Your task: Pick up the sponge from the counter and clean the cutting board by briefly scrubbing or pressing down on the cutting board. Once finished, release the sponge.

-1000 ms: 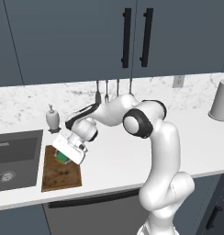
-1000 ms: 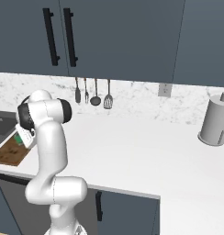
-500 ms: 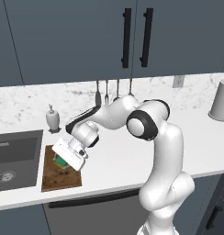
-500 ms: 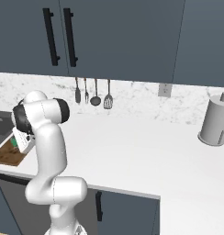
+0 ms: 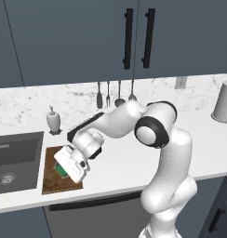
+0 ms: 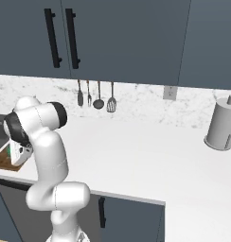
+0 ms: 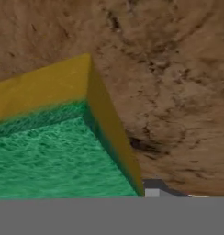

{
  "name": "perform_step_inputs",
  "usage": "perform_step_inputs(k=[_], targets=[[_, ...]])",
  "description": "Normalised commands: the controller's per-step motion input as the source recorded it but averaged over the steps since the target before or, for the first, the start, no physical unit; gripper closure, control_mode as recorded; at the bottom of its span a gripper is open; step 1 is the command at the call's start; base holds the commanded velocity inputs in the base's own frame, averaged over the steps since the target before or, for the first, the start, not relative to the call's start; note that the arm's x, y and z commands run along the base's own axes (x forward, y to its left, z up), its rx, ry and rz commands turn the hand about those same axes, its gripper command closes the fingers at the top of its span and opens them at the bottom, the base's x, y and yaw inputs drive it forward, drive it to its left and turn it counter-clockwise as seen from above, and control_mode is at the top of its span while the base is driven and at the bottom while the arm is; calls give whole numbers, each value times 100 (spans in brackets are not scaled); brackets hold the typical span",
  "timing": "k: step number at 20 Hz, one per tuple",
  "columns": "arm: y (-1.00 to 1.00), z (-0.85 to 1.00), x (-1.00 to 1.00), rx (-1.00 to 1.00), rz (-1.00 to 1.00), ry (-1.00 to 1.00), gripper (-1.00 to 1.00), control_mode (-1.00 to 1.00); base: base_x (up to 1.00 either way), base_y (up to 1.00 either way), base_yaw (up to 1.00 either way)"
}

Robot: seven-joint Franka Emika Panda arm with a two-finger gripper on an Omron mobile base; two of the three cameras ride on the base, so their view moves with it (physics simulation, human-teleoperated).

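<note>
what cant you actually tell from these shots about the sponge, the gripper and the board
- Gripper fingers: in the left base view the white hand covers them, so open or shut is unclear.
- Sponge: cut off by the hand view's left and bottom edges; whether it touches the cutting board is unclear.
- Cutting board: the hand hides its middle in the left base view; the arm hides most of it in the right base view.

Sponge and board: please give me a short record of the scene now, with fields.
sponge: green and yellow block right at the gripper, over the board
board: brown wood, on the counter next to the sink
gripper: low over the board; whether it is shut cannot be told
contact: hand view shows the sponge close to the stained wood; touching cannot be told
nearby: bottle, hanging utensils, paper towel roll
</note>
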Motion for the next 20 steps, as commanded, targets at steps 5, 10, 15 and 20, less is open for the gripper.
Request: perform_step_inputs(k=[5,10,15,20], targets=[[0,-57,-100,0,-15,8,100,-100,0,0,0],[0,-42,-94,0,-13,8,-100,-100,0,0,0],[0,23,-36,0,-1,-8,-100,-100,0,0,0],[-1,40,-7,0,0,-15,-100,-100,0,0,0]])
